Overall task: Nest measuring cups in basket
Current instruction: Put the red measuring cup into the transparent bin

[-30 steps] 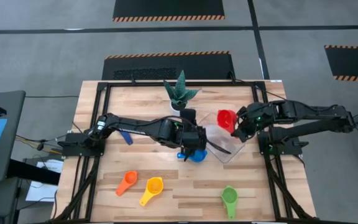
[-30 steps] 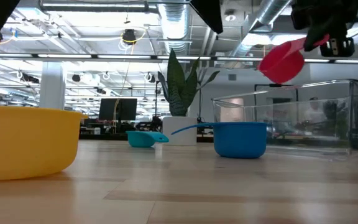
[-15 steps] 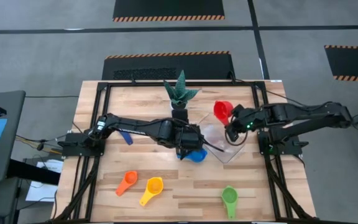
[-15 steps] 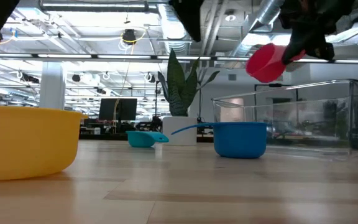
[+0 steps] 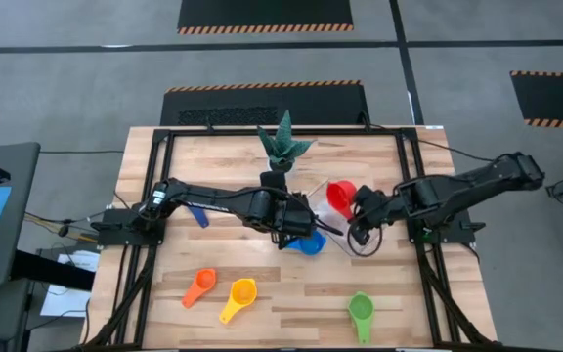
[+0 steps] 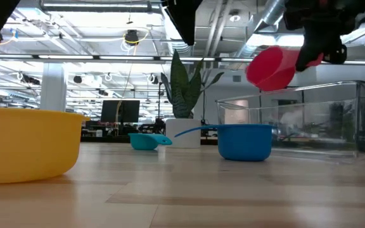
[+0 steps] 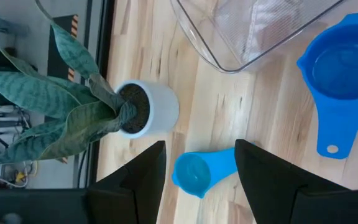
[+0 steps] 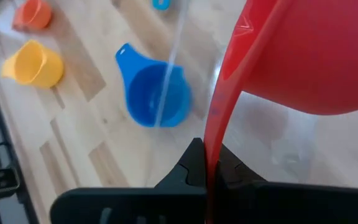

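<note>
Right gripper [image 5: 357, 210], jaws clenched on the handle of the red cup [image 5: 340, 196], holds it tilted in the air above the clear basket [image 6: 309, 123], which stands toward the right edge of the worktop [image 5: 291, 293]. Left gripper [image 7: 197, 163], jaws released and holding nothing, hangs over the light blue cup [image 7: 194, 173] near the plant pot [image 7: 154, 107]. The blue cup [image 5: 309, 242] sits just beside the basket. Orange cup [image 5: 199, 286], yellow cup [image 5: 240, 296] and green cup [image 5: 360, 311] lie along the front edge.

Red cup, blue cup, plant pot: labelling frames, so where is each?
Red cup [image 6: 271, 68], low view, on its outer wall.
Blue cup [image 7: 341, 64], left wrist view, inside its bowl.
Plant pot [image 7: 161, 109], left wrist view, on its white side.
</note>
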